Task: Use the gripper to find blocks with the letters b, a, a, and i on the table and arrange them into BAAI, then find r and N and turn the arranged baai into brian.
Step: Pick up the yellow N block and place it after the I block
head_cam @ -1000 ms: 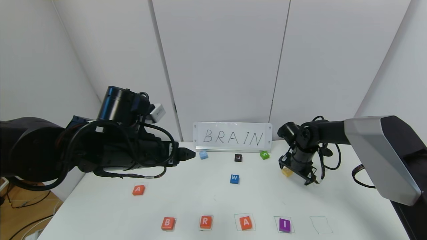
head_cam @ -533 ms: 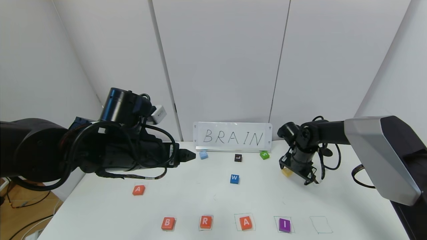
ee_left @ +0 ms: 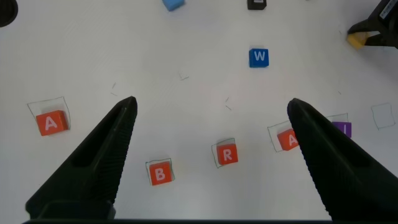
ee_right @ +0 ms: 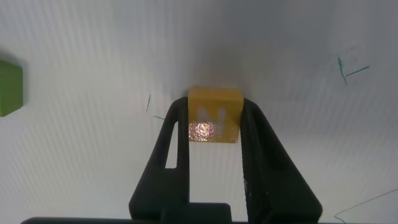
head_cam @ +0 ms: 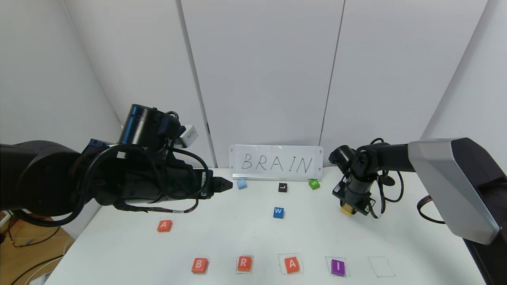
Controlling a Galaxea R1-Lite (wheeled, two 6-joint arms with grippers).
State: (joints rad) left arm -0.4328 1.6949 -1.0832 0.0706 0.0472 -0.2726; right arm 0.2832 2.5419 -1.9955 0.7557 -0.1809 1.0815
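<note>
The table (head_cam: 245, 233) is white and carries five pen-drawn square outlines along its near edge. At its far edge stands a white sign (head_cam: 276, 162) hand-lettered "BRAIN".

The left gripper (head_cam: 222, 184) is held above the far left part of the table; the left wrist view shows its two fingers spread wide apart with nothing between them. The right gripper (head_cam: 350, 208) is at the far right part of the table, pointing down, and its fingers are clamped on N (ee_right: 214, 115), the yellow block, whose pale "N" reads in the right wrist view. N still rests on the surface and is not lifted.

Ten blocks are counted. Four sit in the near row, left to right: orange B (head_cam: 199, 265), r (head_cam: 244, 263) marked "R", orange A (head_cam: 292, 264) and purple I (head_cam: 338, 267). The fifth outline (head_cam: 381, 266), at the right end, holds nothing. A second orange A (head_cam: 164, 225) lies apart on the left, inside a faint outline of its own.

Other blocks: one blue W block (head_cam: 278, 212) mid-table, one black L block (head_cam: 283, 187), one green S block (head_cam: 314, 184) and one light-blue block (head_cam: 241, 184) near the sign; the light-blue block's letter cannot be read.
</note>
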